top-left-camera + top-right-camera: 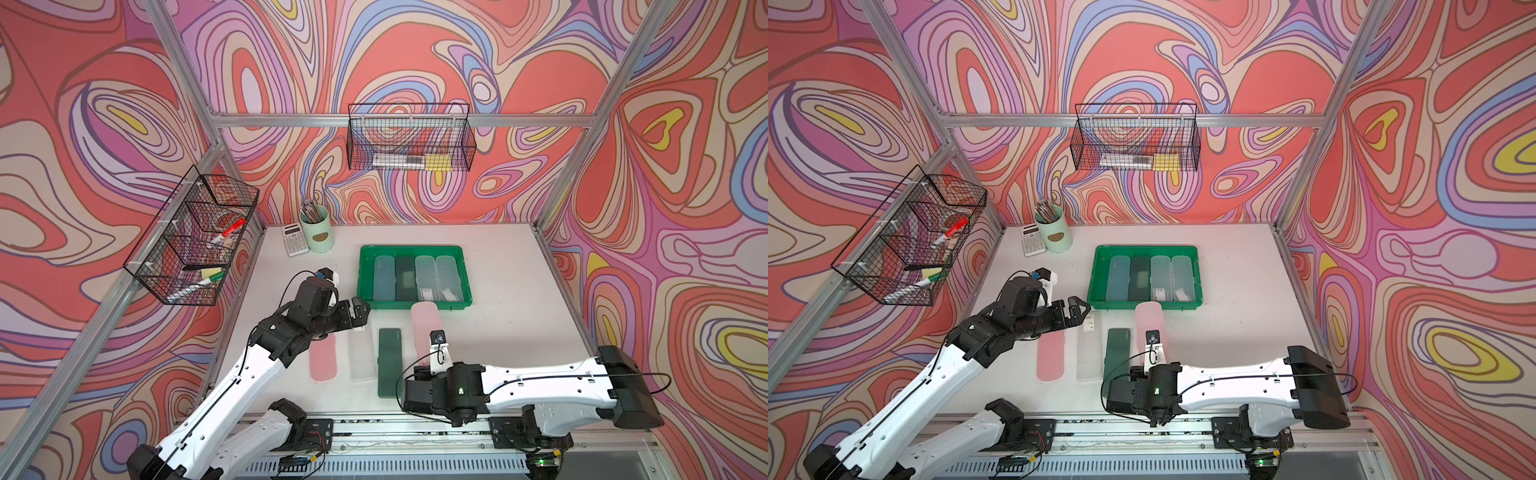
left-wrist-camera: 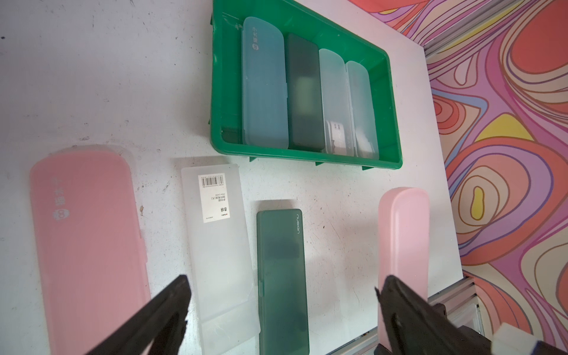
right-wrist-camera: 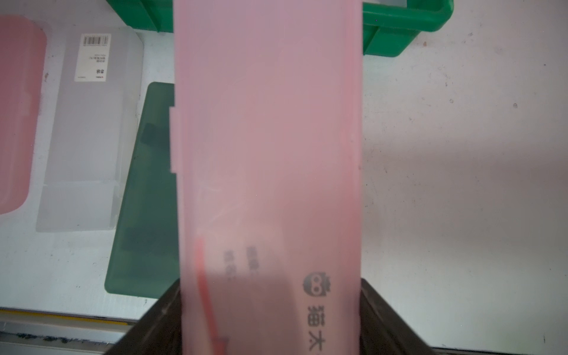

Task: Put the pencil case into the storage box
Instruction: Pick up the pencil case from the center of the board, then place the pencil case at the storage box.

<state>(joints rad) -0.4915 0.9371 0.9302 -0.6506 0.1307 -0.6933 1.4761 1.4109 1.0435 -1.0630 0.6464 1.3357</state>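
1. The right gripper pinches one short end of the pale pink pencil case; a black finger presses on each long side.
2. This case is outside the storage box. In both top views its far end reaches the near rim of the box; if it touches the rim, I cannot tell.
3. The box is bright green and holds 4 cases side by side: a bluish case, a dark case and 2 pale clear cases. Together they fill approx. its whole width.
4. The left gripper is spread wide w/ nothing btw. its fingers. It hovers over the table, near the front corner of the box on the left arm's side.
5. In front of the box 3 more cases lie flat in a row, approx. parallel: a pink case, a frosted clear case w/ a barcode label, and a dark green case. The held case is just beside the dark green one.
6. At the back of the table a calculator lies just beside a mint cup w/ pens.
7. 2 black wire baskets hang on the frame, w/ small items inside.
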